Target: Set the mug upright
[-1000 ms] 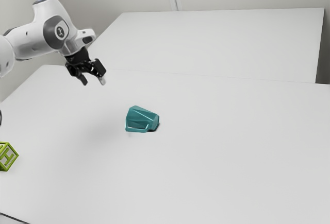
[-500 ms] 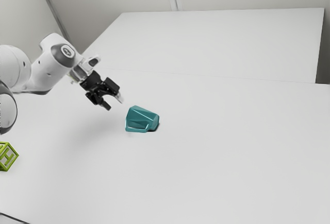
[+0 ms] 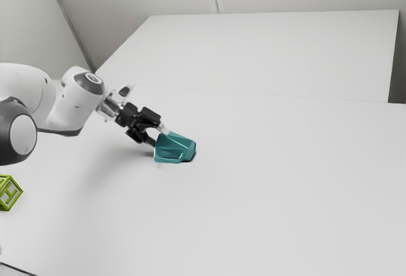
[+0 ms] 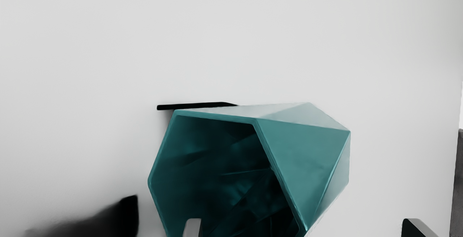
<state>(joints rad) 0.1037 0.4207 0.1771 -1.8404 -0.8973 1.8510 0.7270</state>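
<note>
The teal faceted mug (image 3: 176, 148) lies on its side on the white table, its mouth toward the gripper. My gripper (image 3: 157, 135) is at the mouth end, one finger overlapping the rim in the exterior view. In the wrist view the mug (image 4: 304, 157) shows its dark hollow inside. The gripper (image 4: 302, 228) stands open there, one fingertip in front of the mouth opening and the other out beyond the mug's outer wall. Whether either finger touches the mug I cannot tell.
A yellow-green open-frame cube (image 3: 9, 192) sits at the exterior view's left edge. A dark cable (image 3: 18, 268) lies at the lower left corner. Behind the table (image 3: 285, 193) stands another large white surface (image 3: 273, 54).
My hand has come down and toward the exterior view's right, from well above the table to the mug's mouth. The mug has not moved.
</note>
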